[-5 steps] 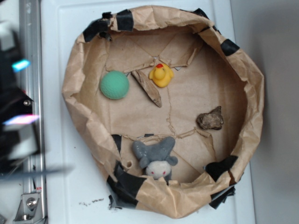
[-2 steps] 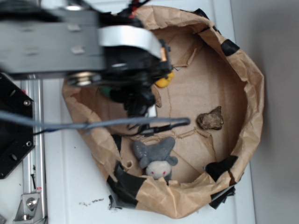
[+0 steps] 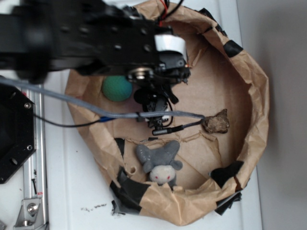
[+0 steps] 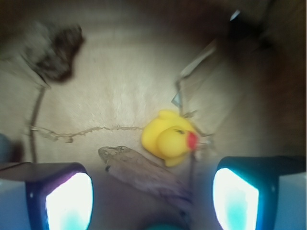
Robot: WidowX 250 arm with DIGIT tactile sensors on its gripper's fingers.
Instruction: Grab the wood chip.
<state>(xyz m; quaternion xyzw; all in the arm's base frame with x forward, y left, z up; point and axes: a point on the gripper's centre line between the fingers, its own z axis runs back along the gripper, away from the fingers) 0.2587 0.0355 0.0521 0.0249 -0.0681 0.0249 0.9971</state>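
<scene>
While I am holding the arm over the paper-lined basin [image 3: 259, 96], I am logging the scene as follows.

Item 1, end effector [image 4: 151, 191]: standing open, its two fingers [image 4: 67, 201] framing the lower corners of the wrist view, nothing between them. From the exterior view the arm's body is covering the spot beneath it, so the wrist view is my only look at the target.

Item 2, wood chip [image 4: 144, 175]: lying flat on the paper floor, slanting between the open fingers, one pointed end reaching toward the left finger. Not yet gripped; no contact that I can see.

Item 3, yellow duck [image 4: 168, 139]: sitting just beside the chip's upper edge, touching or nearly so; I cannot tell which.

Item 4, green ball [image 3: 116, 88]: near the chip's other side, partly under the arm.

Item 5, rock-like chunk [image 3: 216, 122] and grey plush toy [image 3: 158, 163]: well apart from the target.

Step in hand, by my judgement: the approach, with alignment not yet done. The next move is calling for a turn and shift of the hand toward the chip, then a descent, fingers straddling the chip across its narrow width, then closing low against the paper.

Room: tight toward duck and ball; open floor toward the chunk. The crumpled paper walls are standing well clear.
</scene>
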